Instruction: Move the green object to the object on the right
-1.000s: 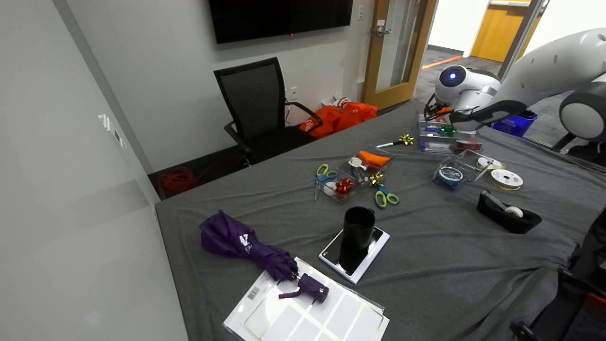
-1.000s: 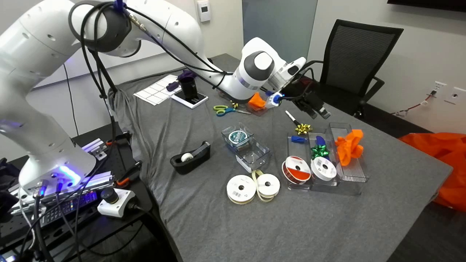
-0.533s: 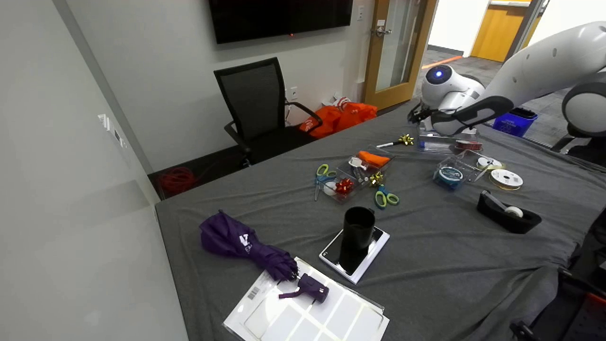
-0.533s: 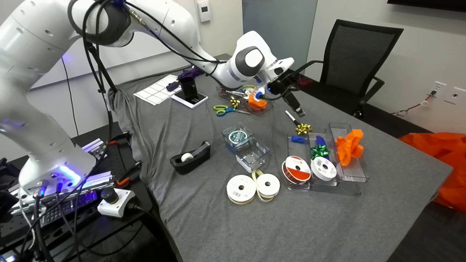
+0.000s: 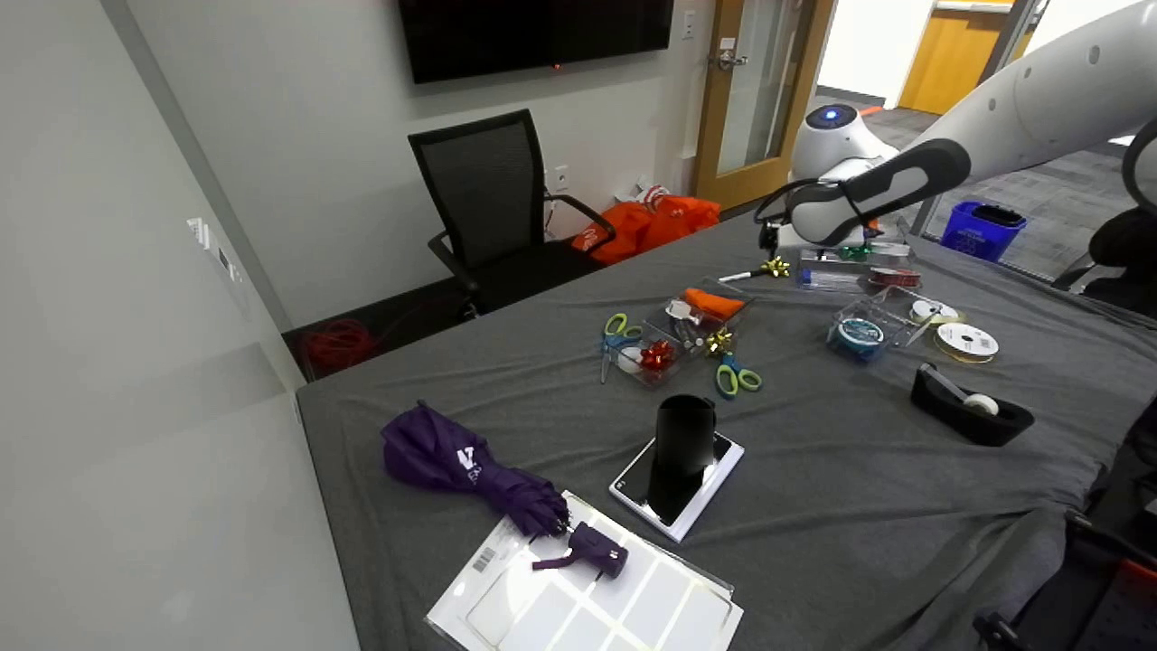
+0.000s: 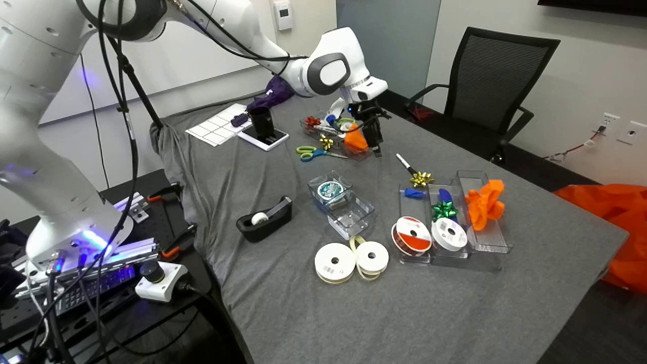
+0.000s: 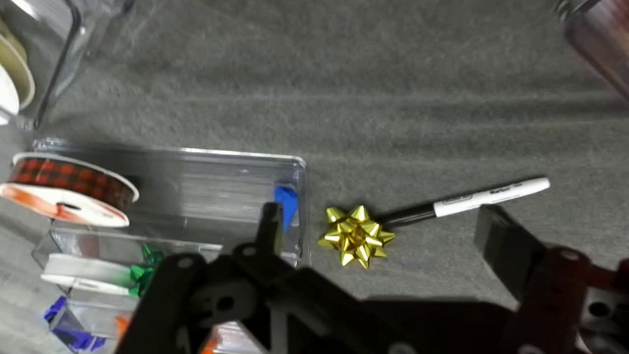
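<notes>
The green bow [image 6: 444,210] lies in the middle clear tray [image 7: 205,251], against or just beside a white spool [image 6: 457,234] that could block the grasp. The gripper [image 7: 383,228], jaws apart and holding nothing, hangs nearer the gold bow [image 7: 357,237]; descending there would likely catch the wrong one.

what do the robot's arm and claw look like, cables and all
The arm is rounded and white, with dark grey bands at its joints, black cables strung along it and a small blue light near its wrist. The claw is black with two blocky fingers.
</notes>
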`<state>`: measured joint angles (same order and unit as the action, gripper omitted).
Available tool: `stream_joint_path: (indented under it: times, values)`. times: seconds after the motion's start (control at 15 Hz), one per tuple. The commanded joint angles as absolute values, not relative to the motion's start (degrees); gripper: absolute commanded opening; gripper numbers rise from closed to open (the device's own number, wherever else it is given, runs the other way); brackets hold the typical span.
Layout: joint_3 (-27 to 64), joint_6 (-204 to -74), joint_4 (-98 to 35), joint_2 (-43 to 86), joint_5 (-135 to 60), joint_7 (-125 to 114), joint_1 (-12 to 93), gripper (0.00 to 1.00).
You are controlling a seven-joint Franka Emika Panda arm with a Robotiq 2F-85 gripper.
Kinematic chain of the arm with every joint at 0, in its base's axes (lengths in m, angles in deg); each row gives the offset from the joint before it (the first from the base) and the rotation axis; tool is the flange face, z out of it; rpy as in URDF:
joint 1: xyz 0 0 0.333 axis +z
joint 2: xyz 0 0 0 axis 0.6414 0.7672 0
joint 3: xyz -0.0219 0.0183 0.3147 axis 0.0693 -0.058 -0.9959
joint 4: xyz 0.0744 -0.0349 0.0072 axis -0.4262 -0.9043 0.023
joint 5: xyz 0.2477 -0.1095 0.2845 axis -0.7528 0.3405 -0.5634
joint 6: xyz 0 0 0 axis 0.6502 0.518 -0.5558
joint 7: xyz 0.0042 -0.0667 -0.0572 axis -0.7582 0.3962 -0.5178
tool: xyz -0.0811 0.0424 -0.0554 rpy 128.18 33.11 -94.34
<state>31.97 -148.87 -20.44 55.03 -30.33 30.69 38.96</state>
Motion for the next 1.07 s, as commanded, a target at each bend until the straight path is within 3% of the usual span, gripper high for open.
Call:
stream_joint_path:
  times: [0.0, 1.0]
  values:
    - [29.71, -144.73, -25.90, 49.95, -37.27, 32.71, 38.78, 1.00]
    - [21.66, -142.47, -30.45, 45.83, -60.01, 35.65, 32.95, 1.00]
